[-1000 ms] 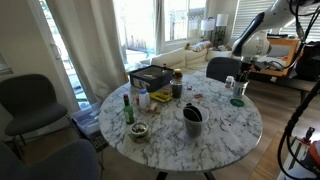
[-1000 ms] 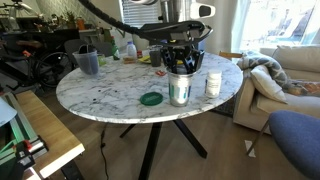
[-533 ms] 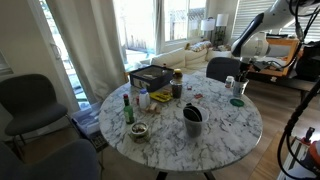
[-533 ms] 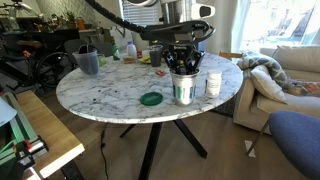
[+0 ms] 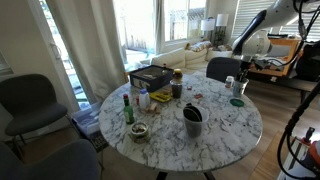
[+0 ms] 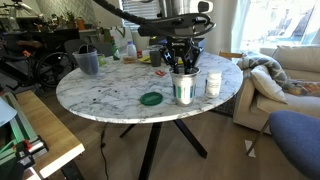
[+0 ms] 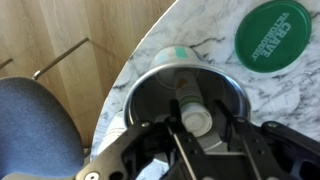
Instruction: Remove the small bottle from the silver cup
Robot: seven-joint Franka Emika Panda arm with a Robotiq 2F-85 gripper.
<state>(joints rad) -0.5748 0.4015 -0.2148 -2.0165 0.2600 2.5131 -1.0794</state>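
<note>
The silver cup (image 6: 183, 92) is seen standing upright near the edge of the round marble tabletop (image 6: 110, 90). The tool (image 6: 181, 67) is held directly above it, its tips reaching down past the cup's rim.

In the wrist view the cup (image 7: 150, 95) is looked into from above. The small bottle (image 7: 195, 115) is found inside it, white cap uppermost, leaning against the near wall. The dark fingers (image 7: 143, 135) are seen on either side of the cap, with the bottle between them. Whether the pads are pressed onto the cap or stand just clear of it cannot be told.

Just beside the cup, a white container (image 6: 213, 83) with a white top (image 7: 170, 52) stands upright — close to the cup, though contact cannot be made out. A flat green lid (image 6: 151, 98) lies on the marble on the cup's other side, apart from it, with white lettering visible in the wrist view (image 7: 272, 35).

A grey cup (image 6: 88, 62) stands well apart, towards the far side of the tabletop. A blue chair (image 7: 40, 130) is seen below the table's edge.
</note>
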